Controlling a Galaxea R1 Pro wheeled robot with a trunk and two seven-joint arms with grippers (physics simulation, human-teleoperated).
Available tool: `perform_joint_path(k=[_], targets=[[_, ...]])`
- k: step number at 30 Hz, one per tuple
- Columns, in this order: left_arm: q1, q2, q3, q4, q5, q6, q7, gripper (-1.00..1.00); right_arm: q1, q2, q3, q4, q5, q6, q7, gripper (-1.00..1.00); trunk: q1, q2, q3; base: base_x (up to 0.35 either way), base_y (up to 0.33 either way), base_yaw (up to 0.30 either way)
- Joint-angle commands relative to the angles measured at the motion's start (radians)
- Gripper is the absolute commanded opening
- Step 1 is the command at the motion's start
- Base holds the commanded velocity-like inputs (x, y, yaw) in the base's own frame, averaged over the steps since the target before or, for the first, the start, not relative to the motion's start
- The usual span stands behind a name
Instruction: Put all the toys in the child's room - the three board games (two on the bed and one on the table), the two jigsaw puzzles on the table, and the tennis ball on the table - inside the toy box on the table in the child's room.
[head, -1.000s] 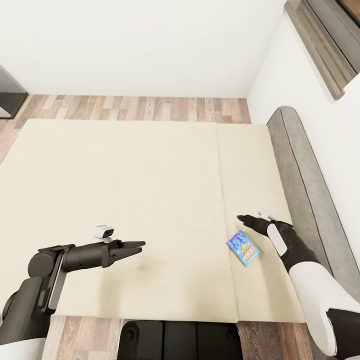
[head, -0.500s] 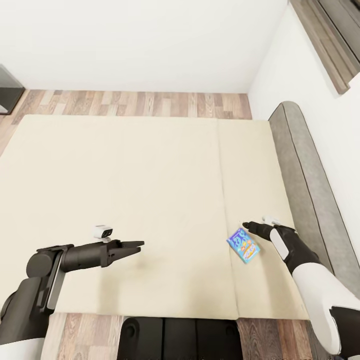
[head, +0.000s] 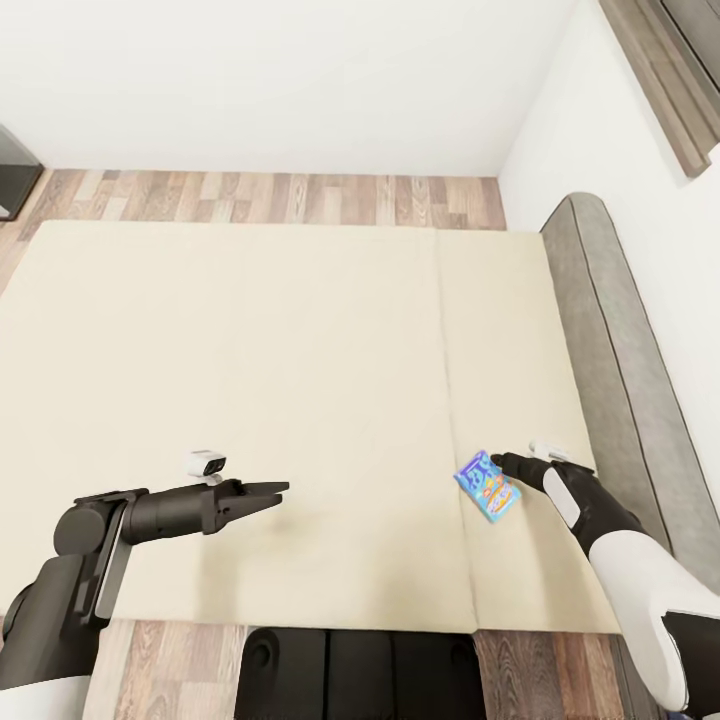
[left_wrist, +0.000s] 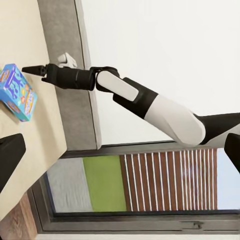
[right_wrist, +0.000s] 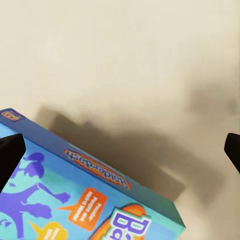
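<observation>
A small blue board game (head: 487, 487) lies flat on the cream bed (head: 250, 350), just right of the mattress seam and near the front edge. My right gripper (head: 503, 461) hovers at the box's far right corner, open. In the right wrist view its dark fingers (right_wrist: 10, 155) stand wide apart at the frame edges, with the blue board game (right_wrist: 75, 195) close below. My left gripper (head: 275, 489) is open over bare mattress, well left of the box. The left wrist view takes in the blue board game (left_wrist: 17, 92) and the right gripper (left_wrist: 31, 68) beside it.
A grey padded headboard (head: 610, 330) runs along the bed's right side against the white wall. A strip of wood-plank floor (head: 280, 198) lies beyond the bed. Dark furniture (head: 12, 175) pokes in at the far left. A window (left_wrist: 150, 185) shows in the left wrist view.
The head camera has tilted slightly, shifting the picture. My right gripper has come down and closer to the blue board game. The left arm has stayed put.
</observation>
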Motion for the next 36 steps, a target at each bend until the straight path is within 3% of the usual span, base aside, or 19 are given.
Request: perform_joint_path(k=[1, 13, 17, 23, 24, 26, 28, 30, 36], targets=[[-0.001, 0.0, 0.0, 0.0, -0.001, 0.011, -0.004, 1.0, 0.0, 0.001, -0.005, -0.001, 0.0, 0.005, 0.004, 1.0, 0.0, -0.002, -0.003, 0.0, 0.0, 0.0], [0.0, 0.0, 0.0, 0.0, -0.001, 0.009, -0.004, 1.0, 0.002, 0.012, 0.001, 0.001, 0.007, 0.001, 0.008, 1.0, 0.0, -0.002, -0.021, 0.0, 0.0, 0.0], [0.0, -0.001, 0.0, 0.0, -0.001, 0.009, -0.004, 1.0, 0.007, 0.012, 0.048, -0.001, 0.005, -0.002, 0.015, 1.0, 0.0, -0.002, -0.025, 0.0, 0.0, 0.006], [0.0, -0.002, 0.0, 0.0, -0.001, 0.009, -0.004, 1.0, 0.01, 0.013, 0.072, -0.001, 0.004, -0.043, 0.018, 1.0, 0.0, -0.002, -0.026, 0.0, 0.0, 0.002], [0.006, -0.007, 0.0, 0.005, -0.007, 0.003, 0.002, 1.0, 0.015, -0.007, 0.071, -0.033, -0.01, -0.037, 0.018, 1.0, 0.0, -0.002, -0.026, 0.0, 0.0, 0.0], [0.012, -0.013, 0.0, 0.015, -0.015, -0.007, 0.014, 1.0, 0.023, -0.012, 0.07, -0.046, -0.05, -0.026, 0.019, 1.0, 0.0, -0.002, -0.026, 0.0, 0.0, 0.0], [0.012, -0.013, 0.0, 0.025, -0.015, -0.008, 0.023, 1.0, 0.031, -0.014, 0.066, -0.061, -0.057, -0.015, 0.021, 1.0, 0.0, -0.002, -0.026, 0.0, 0.0, 0.0], [0.012, -0.013, -0.002, 0.035, -0.016, -0.008, 0.034, 1.0, 0.029, -0.01, 0.066, -0.077, -0.04, -0.004, 0.022, 1.0, 0.0, -0.002, -0.026, 0.0, 0.0, 0.0], [0.012, -0.014, -0.003, 0.043, -0.015, -0.008, 0.043, 1.0, 0.024, 0.023, 0.064, -0.11, -0.074, 0.03, 0.053, 1.0, 0.0, -0.002, -0.026, 0.0, 0.0, 0.0]])
